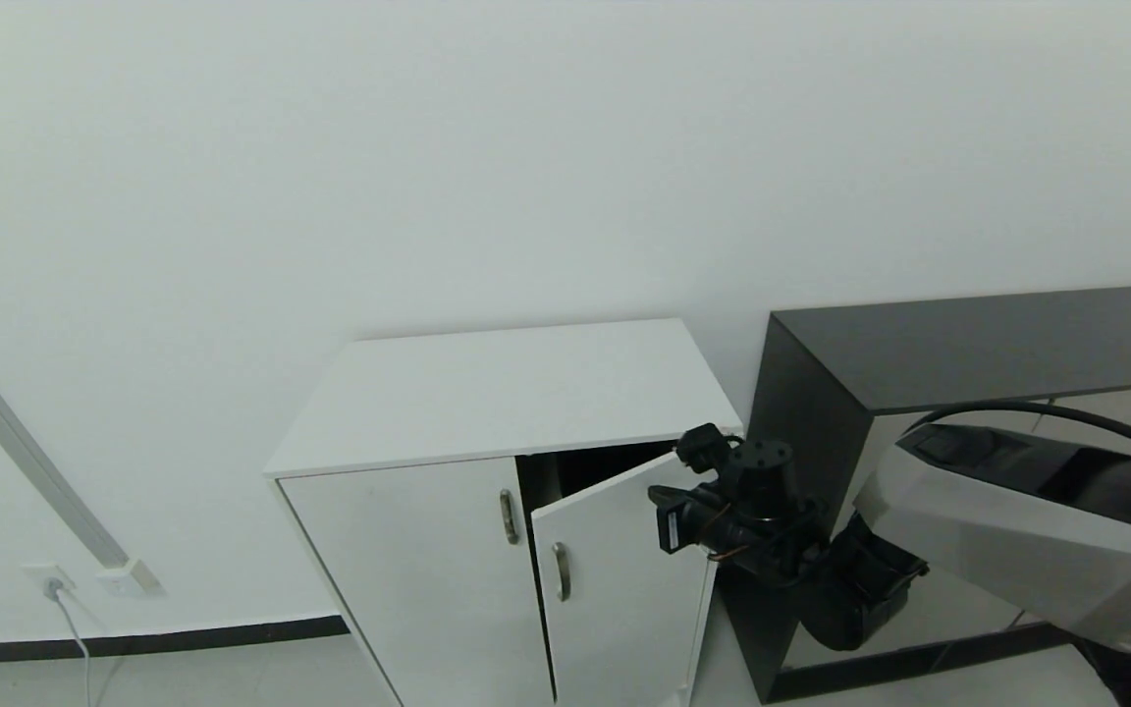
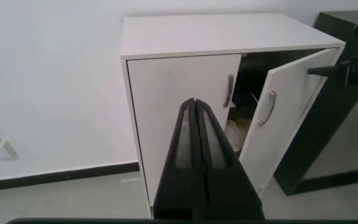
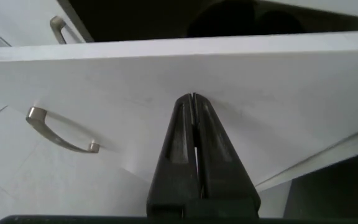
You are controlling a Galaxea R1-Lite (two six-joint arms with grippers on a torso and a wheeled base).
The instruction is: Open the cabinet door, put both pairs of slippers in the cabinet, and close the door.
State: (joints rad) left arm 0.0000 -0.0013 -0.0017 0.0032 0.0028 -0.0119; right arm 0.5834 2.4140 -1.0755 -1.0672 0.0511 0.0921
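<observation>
The white cabinet [image 1: 507, 393] stands against the wall. Its left door [image 1: 408, 570] is flush, and its right door [image 1: 615, 579] is swung partly out, with a dark gap at its free edge. The right gripper [image 3: 193, 96] has its fingers pressed together on nothing. Its tips are at the outer face of the right door, high up and toward the hinge side (touching or just short of it, I cannot tell which). That door's curved metal handle [image 3: 61, 134] lies on the same face, off toward the free edge from the tips.

The left gripper [image 2: 194, 101], also pinched closed and empty, is held well back from the cabinet, pointing at the left door. Past its tips and to one side, the opening shows a pale shape [image 2: 238, 134] low inside, too dim to identify.

Just beyond the right gripper's wrist, on the hinge side, stands a dark cabinet [image 1: 968, 344] with a mirrored front. On the far side of the white cabinet from the right gripper, a wall socket [image 1: 47, 577] with a plugged cable sits low on the wall, beneath slanting trunking [image 1: 16, 442].
</observation>
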